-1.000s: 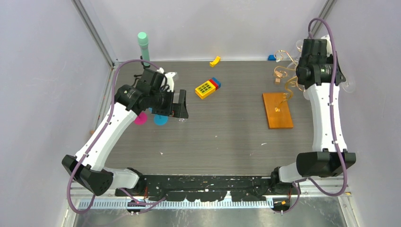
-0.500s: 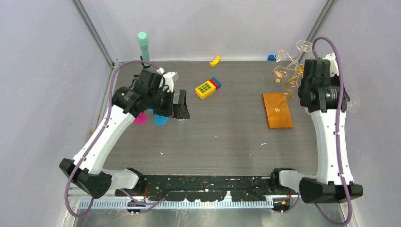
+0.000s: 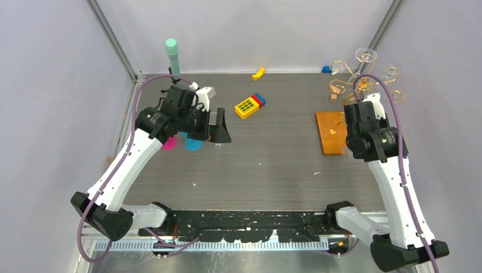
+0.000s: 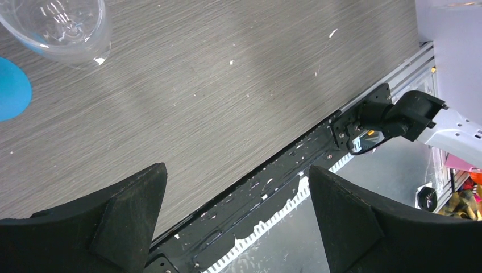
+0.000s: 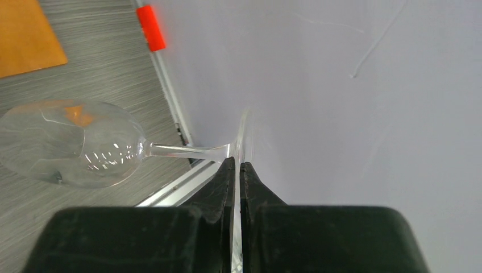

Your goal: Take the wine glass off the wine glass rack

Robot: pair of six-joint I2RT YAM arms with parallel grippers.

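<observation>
Top view: wine glass rack [image 3: 352, 85] at the far right of the grey wood-grain table [image 3: 273, 165], thin gold wire curled into spirals above a flat orange-brown wooden base [image 3: 328, 139]. Two clear round feet [image 3: 366, 55] lodged up in the curls. Right arm [image 3: 392, 182] bent over the base, its held glass hidden beneath the wrist. Left gripper [image 3: 219, 128] well apart at the left, spread wide, holding nothing. Left wrist view: blunt black fingers [image 4: 131, 216] splayed over bare, scuffed table, with a clear glass vessel [image 4: 57, 25] apart at the upper corner, near a blue disc [image 4: 11, 88]. Right wrist view: right gripper [image 5: 237, 165] clenched on the thin rim of the foot of the wine glass [image 5: 74, 142]. Glass carried sideways in the air, off the rack, beside the wooden base and close to the pale side wall [image 5: 352, 85]. Smooth rounded bowl, slender stem, flat disc foot. Judged light, rigid, slick and brittle. Edge-of-foot pinch likely slim and prone to swing or slip. Stem just below the bowl probably the surer hold, with gentle pressure and no knocks against wire or wall.
</observation>
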